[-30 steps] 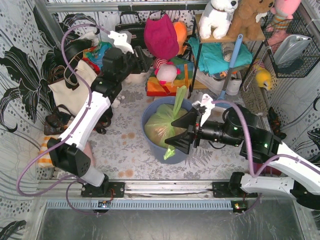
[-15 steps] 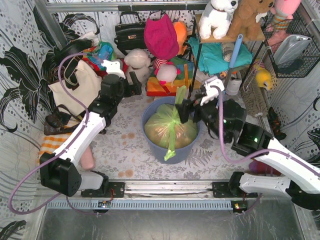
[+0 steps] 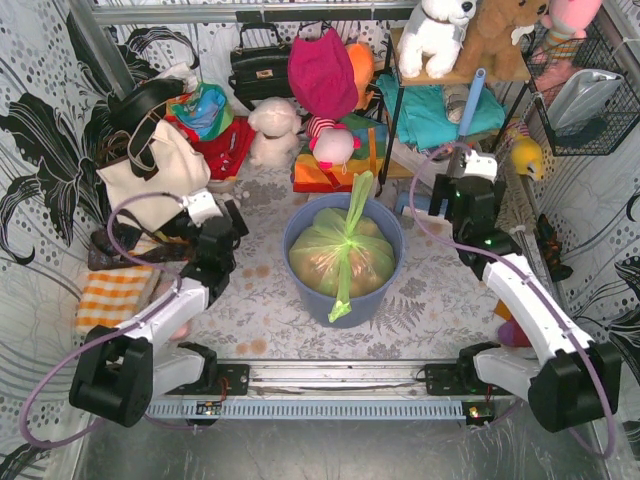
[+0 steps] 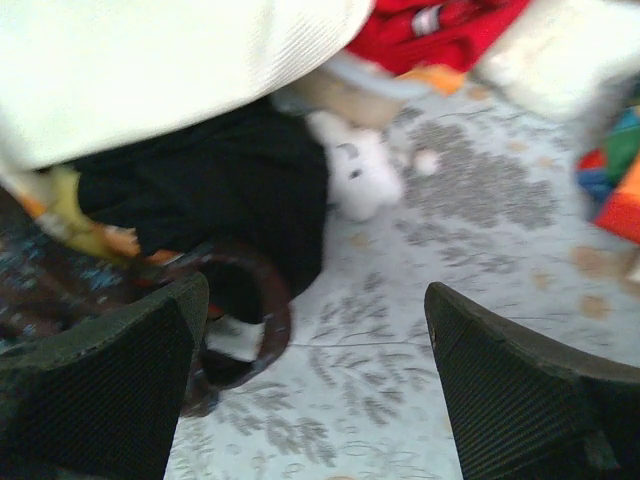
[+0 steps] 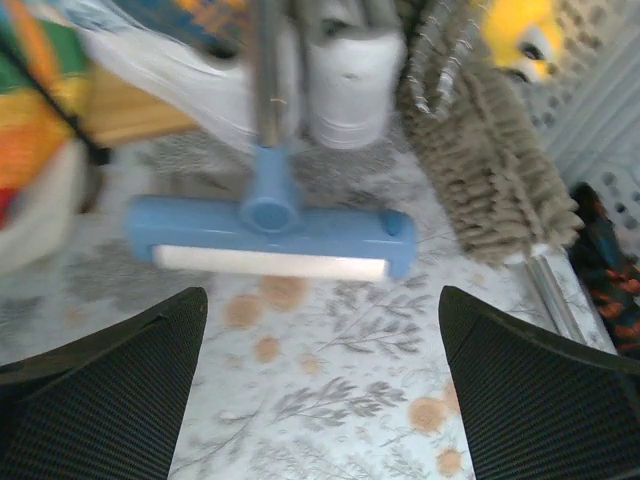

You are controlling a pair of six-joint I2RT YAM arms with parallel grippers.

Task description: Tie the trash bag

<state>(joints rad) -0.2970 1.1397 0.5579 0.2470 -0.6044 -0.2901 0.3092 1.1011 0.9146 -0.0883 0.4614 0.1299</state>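
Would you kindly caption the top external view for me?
Tied trash bag in the bin; left fingers and right fingers open, clear.

A round blue-grey bin point(image 3: 300, 295) stands in the middle. To its left, a cream tote bag point(image 3: 150, 175) leans by a black handbag point(image 3: 262, 65). A white plush toy point(image 3: 438, 35) sits on the back shelf. A blue squeegee head point(image 5: 270, 240) lies beside a shaggy grey mop point(image 5: 480, 190). The blurred white lump point(image 4: 360, 175) near the tote is perhaps a small plush.

Found the trash bag point(image 3: 345, 252) in the bin point(image 3: 300, 290), mid-table. Saw the left gripper point(image 4: 315, 390) well left of it, just near of a tote bag point(image 3: 150, 175); the right gripper point(image 5: 320, 395) far-right, by what seemed a mop head point(image 5: 270, 240).
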